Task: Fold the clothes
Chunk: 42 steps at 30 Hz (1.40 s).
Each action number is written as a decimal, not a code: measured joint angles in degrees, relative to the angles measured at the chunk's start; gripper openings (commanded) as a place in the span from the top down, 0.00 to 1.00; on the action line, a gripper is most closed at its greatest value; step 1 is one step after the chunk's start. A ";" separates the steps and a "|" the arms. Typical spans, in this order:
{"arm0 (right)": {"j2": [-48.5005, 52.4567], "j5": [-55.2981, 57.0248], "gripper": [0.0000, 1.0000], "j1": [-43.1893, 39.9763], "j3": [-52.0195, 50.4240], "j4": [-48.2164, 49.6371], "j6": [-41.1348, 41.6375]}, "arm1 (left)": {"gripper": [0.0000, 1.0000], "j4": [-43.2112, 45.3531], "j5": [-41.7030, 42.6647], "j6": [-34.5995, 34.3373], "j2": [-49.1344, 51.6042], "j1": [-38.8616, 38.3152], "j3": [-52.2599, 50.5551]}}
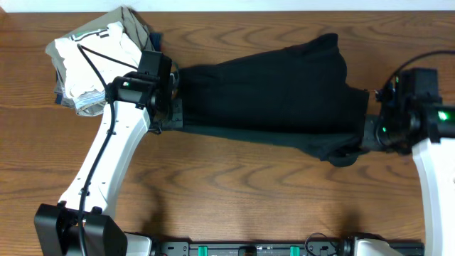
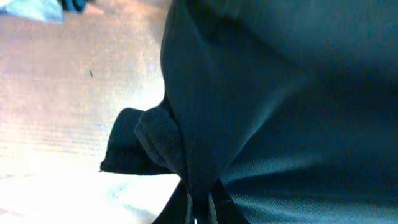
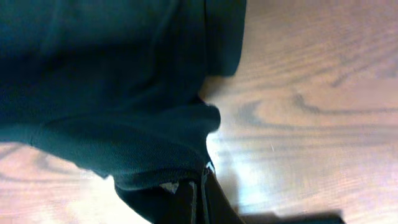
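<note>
The clothes (image 1: 284, 92) are one large black garment of soft fabric, and it lies across the middle of the desk (image 1: 234, 192), a little toward the far side. It is stretched long from left to right. Its left end is narrow and gathered, and the right part is wider, with one corner reaching up toward the far edge of the desk. The lower edge runs almost straight between the two ends. Near the right end a loose fold of fabric hangs out below this edge. No logo or label shows on the side that is turned up. It is not possible to tell whether the middle of the garment rests on the wood or is held slightly above it.

The left jaws are closed on the narrow left end. In the left wrist view the fabric bunches into a tight pinch between the two fingers at the bottom of the picture, and a small flap sticks out to the left of the pinch. The right jaws are closed on the right end. In the right wrist view the black fabric runs down into the gap between the fingers in the same way.

The left arm (image 1: 106, 163) reaches in from the near left corner, and the right arm (image 1: 434, 163) comes in from the right edge.

Behind the left arm, at the far left corner, sits a stack of folded garments (image 1: 92, 57) in white, khaki and grey. It is near the left end of the black garment but apart from it.
</note>
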 measured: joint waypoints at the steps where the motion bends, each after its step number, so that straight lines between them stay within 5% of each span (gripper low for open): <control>1: 1.51 -0.04 0.99 0.00 0.00 1.22 -0.07 | 0.94 0.87 -0.42 0.00 0.02 0.00 0.00; 33: 18.51 -2.12 0.99 0.00 0.00 19.26 -0.26 | 0.94 21.86 -2.75 0.00 17.03 0.00 0.00; 37: 20.72 -2.12 0.99 0.00 0.00 19.85 -0.26 | 0.86 22.05 -2.75 0.00 17.14 0.00 0.00; 39: 21.57 -2.14 0.87 0.00 0.00 20.06 -0.24 | 0.73 22.05 -2.84 -0.07 17.14 0.00 0.00; 42: 21.81 -2.14 0.51 -0.02 0.00 20.41 -0.37 | 0.56 22.08 -3.06 -0.02 17.14 0.00 0.00</control>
